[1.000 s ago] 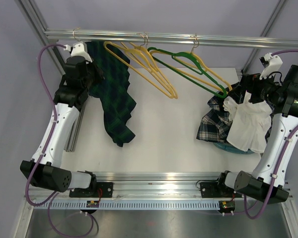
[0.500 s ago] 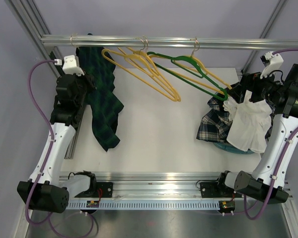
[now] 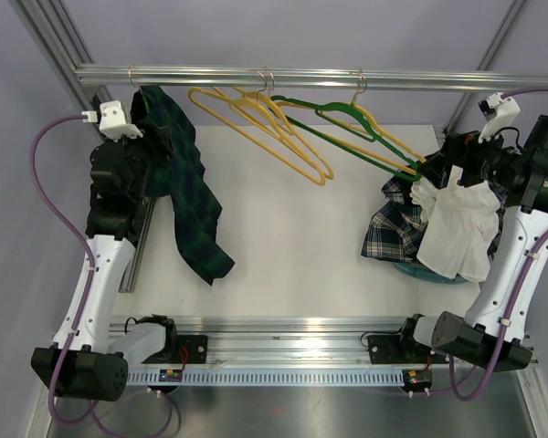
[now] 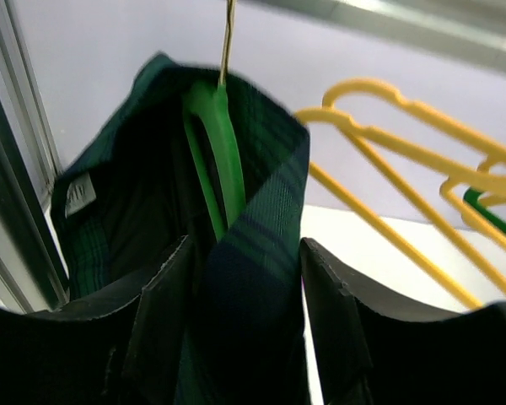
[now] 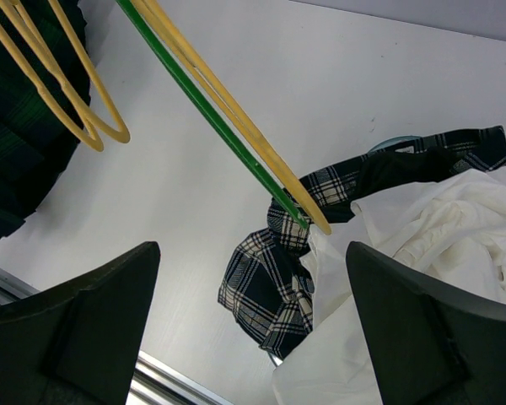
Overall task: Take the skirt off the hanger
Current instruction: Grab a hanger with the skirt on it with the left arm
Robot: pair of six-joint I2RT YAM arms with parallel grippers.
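**Left gripper pinching skirt at the rail; right arm parked by the clothes pile**

Dark green plaid skirt [image 3: 184, 187] hangs from the bright green plastic hanger [image 4: 215, 152] at the far-left end of the silver metal rail [image 3: 301, 75], hem trailing down over the white tabletop [image 3: 292, 237]. Left gripper [image 4: 244, 325] is up at the waistband, jaws pinching a fold of the fabric just below the hanger's hook.

Crowding it on the rail: empty yellow plastic hangers [image 3: 256, 123] just right of the skirt, then a dark green plastic hanger [image 3: 347, 137] and another yellow one angled toward the right side, tips reaching the clothes pile.

Right gripper [image 5: 253, 329] sits above that pile, jaws spread, holding nothing. Pile = black-and-white checked garment [image 3: 393, 228] with a white cloth [image 3: 457, 228] on top, near the table's right edge.
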